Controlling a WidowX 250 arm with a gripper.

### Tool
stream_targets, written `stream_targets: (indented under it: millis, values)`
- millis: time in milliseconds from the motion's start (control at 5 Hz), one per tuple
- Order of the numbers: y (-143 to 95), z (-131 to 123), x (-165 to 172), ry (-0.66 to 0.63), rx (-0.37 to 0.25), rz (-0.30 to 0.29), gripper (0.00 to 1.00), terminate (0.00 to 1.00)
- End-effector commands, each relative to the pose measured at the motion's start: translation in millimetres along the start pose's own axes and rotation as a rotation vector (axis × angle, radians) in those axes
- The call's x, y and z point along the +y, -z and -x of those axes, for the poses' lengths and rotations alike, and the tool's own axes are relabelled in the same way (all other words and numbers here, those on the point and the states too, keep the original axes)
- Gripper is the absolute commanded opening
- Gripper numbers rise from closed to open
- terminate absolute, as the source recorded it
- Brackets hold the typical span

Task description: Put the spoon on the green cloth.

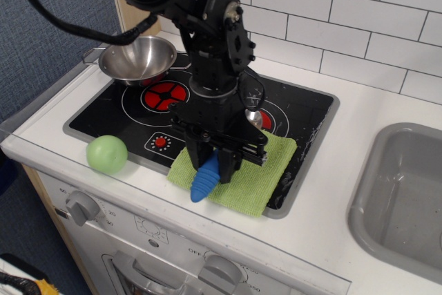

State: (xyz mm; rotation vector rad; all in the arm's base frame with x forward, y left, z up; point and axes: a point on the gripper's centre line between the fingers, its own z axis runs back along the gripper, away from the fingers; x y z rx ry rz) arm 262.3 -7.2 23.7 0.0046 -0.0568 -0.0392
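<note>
White table of a toy kitchen, backed by a white tiled wall. Grey sink sunk into its right end. Black stove top with red burner rings set into the left half, knobs on the front panel below.

Black robot arm reaching down from the upper left, over the middle of the stove top and hiding much of it.

Green cloth lying flat on the front right part of the stove top, its near corner reaching the stove's front edge; middle and left part covered by the arm.

Steel pot upright at the back left burner, well apart from the cloth.

End effector pointing down over the left half of the cloth, fingers closed narrowly on the spoon, gripping the upper part of its blue ribbed handle. Spoon held at a slant: rounded handle end low and forward, just at or past the cloth's front left edge; cannot tell whether that end touches the cloth. Shiny silver bowl showing up behind the end effector, on the right side of the arm, above the cloth's back edge.

Pale green ball resting at the front left corner of the stove top, near its edge, well apart from the cloth and the spoon.
</note>
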Motion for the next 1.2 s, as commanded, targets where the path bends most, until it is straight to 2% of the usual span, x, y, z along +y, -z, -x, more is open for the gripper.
stream_targets:
  millis: [0, 200, 400, 800, 1000]
  values:
    - [-28.9, -3.5, -0.5, 0.012, -0.093, 0.003, 1.00, 0.00]
    - [-47.4, -3.8, 1.3, 0.035, -0.123, 0.028, 1.00, 0.00]
    - [-51.0, -4.8, 4.1, 0.042, -0.116, 0.046, 1.00, 0.00]
    - [-51.0, -4.8, 4.1, 0.042, -0.116, 0.046, 1.00, 0.00]
    - [-51.0, -4.8, 4.1, 0.042, -0.116, 0.046, 1.00, 1.00]
